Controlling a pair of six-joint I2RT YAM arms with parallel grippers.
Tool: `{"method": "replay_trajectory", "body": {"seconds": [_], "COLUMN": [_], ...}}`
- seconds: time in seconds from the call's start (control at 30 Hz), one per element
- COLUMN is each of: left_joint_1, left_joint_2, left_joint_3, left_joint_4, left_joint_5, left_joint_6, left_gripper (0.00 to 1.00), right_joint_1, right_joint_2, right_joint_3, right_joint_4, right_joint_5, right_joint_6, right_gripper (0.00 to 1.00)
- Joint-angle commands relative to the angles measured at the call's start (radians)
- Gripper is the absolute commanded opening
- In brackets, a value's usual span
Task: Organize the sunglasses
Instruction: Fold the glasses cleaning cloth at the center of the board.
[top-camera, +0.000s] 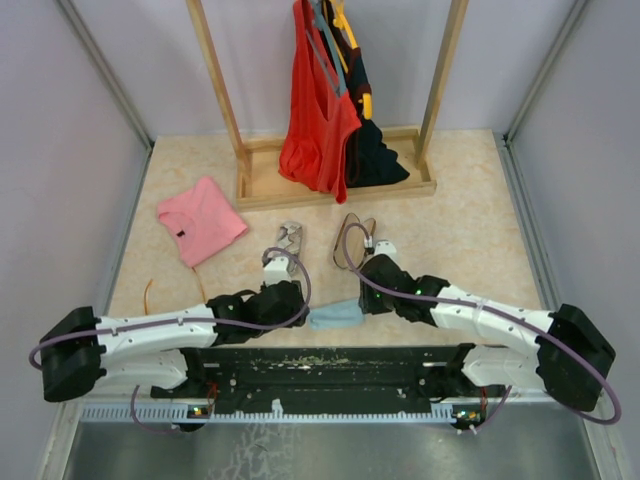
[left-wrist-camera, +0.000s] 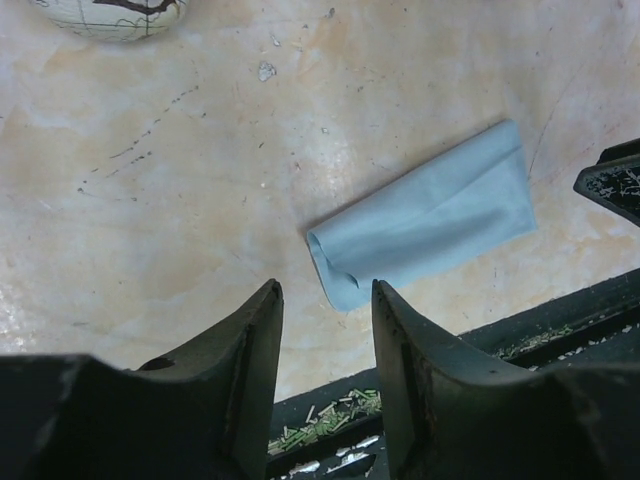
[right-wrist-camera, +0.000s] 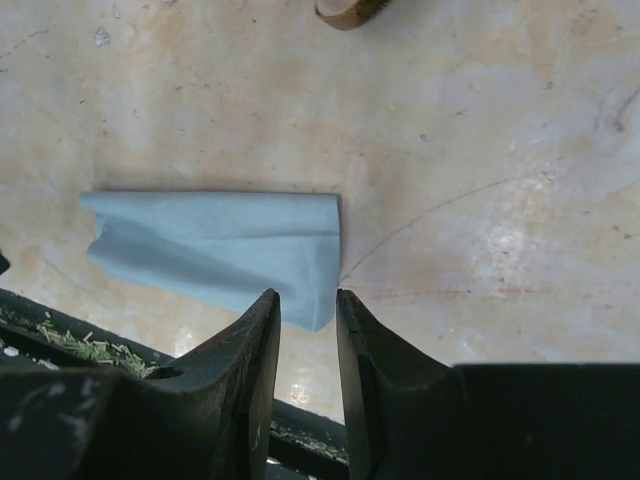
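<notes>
Top external view: both arms extend inward over the table (top-camera: 470, 230), and their ends sit close together above a folded light blue cloth (top-camera: 335, 315). What may be an open brown glasses case shows as a thin reddish-brown outline on the table just beyond the right arm's end. It overlaps that arm's cable loop and is too small to tell for certain. Left wrist view: the left gripper (left-wrist-camera: 325, 290) has its fingers spread with nothing between them. The cloth lies flat ahead and to the right of the tips, its nearest corner just past the gap; contact cannot be told. A pale patterned object (left-wrist-camera: 110, 15) sits far ahead-left, cut off by the frame edge. Right wrist view: the right gripper (right-wrist-camera: 306, 296) has its fingers parallel with a narrow slit between them, pinching nothing. The cloth stretches ahead-left, one corner showing in the slit under the tips. A brown rounded object (right-wrist-camera: 350, 10) lies far ahead, mostly out of frame. A black rail (right-wrist-camera: 60, 330) runs behind-left of the fingers.
</notes>
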Motion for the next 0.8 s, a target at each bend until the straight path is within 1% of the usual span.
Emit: {"method": "replay_trajectory", "body": {"seconds": [0.0,0.1,0.17,0.3,0.4,0.53,0.77], "left_joint_1": [0.017,0.041,0.061,0.097,0.109,0.115,0.118], "left_joint_2": [0.034,0.066,0.087,0.133,0.17,0.209,0.231], "left_joint_3": [-0.021,-0.027,-0.029,-0.022,-0.01,-0.003,-0.018], "left_joint_4": [0.105,0.143,0.166,0.21,0.226,0.238,0.262], "left_joint_5": [0.053,0.077,0.091,0.12,0.136,0.159,0.172], "left_joint_6": [0.044,0.049,0.059,0.085,0.1,0.104,0.1], "left_gripper": [0.45,0.43,0.43,0.44,0.42,0.39,0.38], "right_joint_1": [-0.004,-0.004,-0.003,-0.004,-0.004,-0.005,-0.013], "right_joint_2": [0.03,0.055,0.073,0.095,0.107,0.126,0.155], "right_joint_3": [0.023,0.027,0.031,0.04,0.044,0.046,0.038], "right_joint_4": [0.125,0.137,0.144,0.161,0.169,0.178,0.206], "right_joint_5": [-0.088,-0.089,-0.091,-0.099,-0.099,-0.102,-0.116], "right_joint_6": [-0.037,-0.042,-0.044,-0.046,-0.045,-0.043,-0.035], "right_gripper": [0.27,0.19,0.18,0.17,0.17,0.16,0.16]}}
